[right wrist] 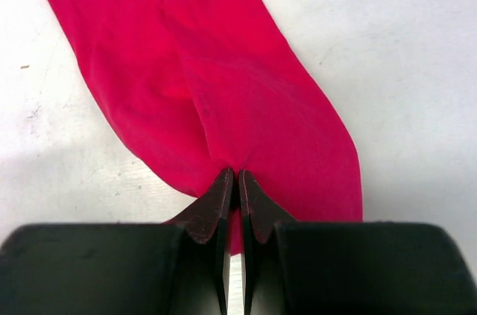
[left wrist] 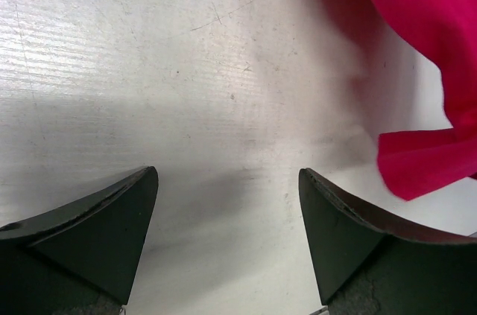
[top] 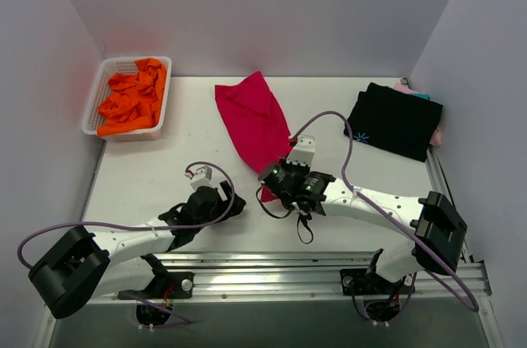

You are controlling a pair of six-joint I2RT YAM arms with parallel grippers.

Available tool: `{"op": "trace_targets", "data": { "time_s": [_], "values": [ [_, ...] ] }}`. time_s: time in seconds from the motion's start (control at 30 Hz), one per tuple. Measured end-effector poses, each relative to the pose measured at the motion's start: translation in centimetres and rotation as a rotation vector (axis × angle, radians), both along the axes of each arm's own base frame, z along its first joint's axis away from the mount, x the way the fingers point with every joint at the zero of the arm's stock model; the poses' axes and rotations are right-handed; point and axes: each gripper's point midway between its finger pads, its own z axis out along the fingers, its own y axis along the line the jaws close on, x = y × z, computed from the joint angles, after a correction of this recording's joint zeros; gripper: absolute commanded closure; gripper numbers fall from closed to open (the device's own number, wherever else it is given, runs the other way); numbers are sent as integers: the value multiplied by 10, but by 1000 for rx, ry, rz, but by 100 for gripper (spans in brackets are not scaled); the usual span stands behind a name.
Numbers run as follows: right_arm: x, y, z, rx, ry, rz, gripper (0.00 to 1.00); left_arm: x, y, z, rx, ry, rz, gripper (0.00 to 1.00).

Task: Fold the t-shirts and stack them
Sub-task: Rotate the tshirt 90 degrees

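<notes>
Grip comes first: the right pincer (right wrist: 235,181) is clamped tight on the near end of the crimson tee (top: 251,118). The tee lies as a long narrow band on the bench (top: 165,167), running from the centre out toward 12 o'clock. The left pincer (left wrist: 227,233) sits low over bare bench at about 8 o'clock of that held end. Its jaws are spread wide and empty, and the cloth's edge is just beside its right finger.

The step in hand looks like the crosswise fold, near end over onto far end. To do it well, lift only enough for the cloth to clear the bench. Then carry it along the band's own line toward 12 o'clock, so the edges land square rather than skewed. A single pinch at the middle will likely let the corners droop, so the free pincer could take the left corner and both travel together. Let go once the layers lie flat.

The pile lies at 2 o'clock: a folded black tee (top: 394,122) on top, with edges of a pink tee (top: 436,136) and a teal tee (top: 418,95) showing beneath. A basket (top: 132,135) of orange cloth (top: 132,97) sits at 10 o'clock, well apart.
</notes>
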Motion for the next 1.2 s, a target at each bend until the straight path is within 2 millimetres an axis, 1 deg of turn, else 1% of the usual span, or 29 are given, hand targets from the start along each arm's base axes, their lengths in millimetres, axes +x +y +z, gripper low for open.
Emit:
{"op": "trace_targets", "data": {
  "time_s": [0.1,0.17,0.27,0.37,0.43,0.5,0.57,0.6,0.63,0.67,0.7,0.73,0.8,0.83,0.9,0.97,1.03,1.1,1.2],
  "values": [
    [0,-14,6,-5,-5,-15,100,2,-2,0,1,1,-1,14],
    [-1,-14,6,-6,-2,-4,100,3,-4,0,4,1,-2,14],
    [-3,-6,-2,-11,21,33,100,7,-9,1,2,3,-7,15],
    [-8,12,-23,-43,58,91,100,8,-12,0,-1,7,-14,15],
    [-15,28,-41,-84,94,141,100,9,-13,1,-2,8,-16,15],
    [-22,45,-54,-118,119,192,100,8,-13,1,-1,10,-17,16],
    [-27,61,-58,-129,131,234,100,6,-11,1,4,16,-17,15],
    [-29,68,-57,-127,131,250,100,4,-9,2,10,21,-17,15],
    [-30,73,-55,-122,129,260,98,1,-6,3,17,27,-17,15],
    [-30,77,-52,-115,127,265,90,-1,-3,5,20,28,-15,15],
    [-29,80,-49,-105,123,263,53,-3,0,8,20,26,-14,15],
    [-28,81,-46,-94,119,255,36,-5,3,13,16,18,-11,15],
    [-27,78,-44,-100,116,237,13,-7,7,25,3,-6,-6,15],
    [-28,73,-44,-111,117,223,12,-8,9,29,-1,-16,-4,15],
    [-30,57,-44,-156,122,182,11,-10,13,37,-9,-32,-3,15],
    [-33,42,-40,-181,123,143,10,-12,15,38,-3,-33,-7,15],
    [-38,29,-33,-175,112,113,10,-16,17,36,2,-25,-13,15],
    [-48,13,-28,-152,107,93,10,-20,18,30,8,-10,-23,15],
    [-64,-3,-29,-119,109,89,12,-29,20,16,24,19,-43,16]
  ]
}}
